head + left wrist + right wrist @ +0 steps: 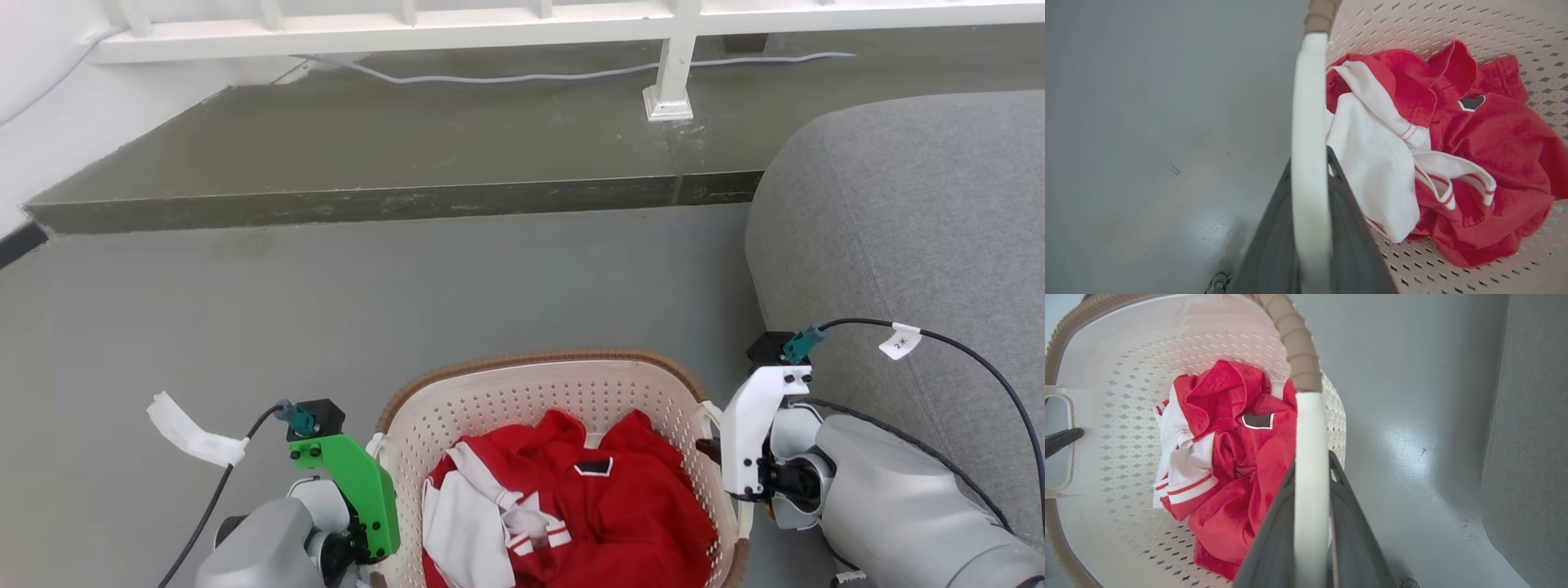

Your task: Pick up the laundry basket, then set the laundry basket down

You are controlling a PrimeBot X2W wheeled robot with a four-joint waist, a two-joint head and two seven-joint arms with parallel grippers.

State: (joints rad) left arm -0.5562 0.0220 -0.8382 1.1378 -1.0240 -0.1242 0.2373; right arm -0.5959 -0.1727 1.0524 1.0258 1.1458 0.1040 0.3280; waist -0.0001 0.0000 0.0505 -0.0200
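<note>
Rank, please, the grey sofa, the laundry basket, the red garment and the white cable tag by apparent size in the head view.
1. grey sofa
2. laundry basket
3. red garment
4. white cable tag
The frame crops sofa and basket.

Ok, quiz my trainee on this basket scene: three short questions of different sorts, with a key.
1. True or false: the laundry basket is empty.
2. The left pincer and right pincer each grip: A) its brown rim, B) a white loop handle, C) its perforated wall?
3. What stands on the robot's right of the basket?
Key: 1 false, a red and white garment lies inside. 2 B. 3 A grey upholstered seat.
</note>
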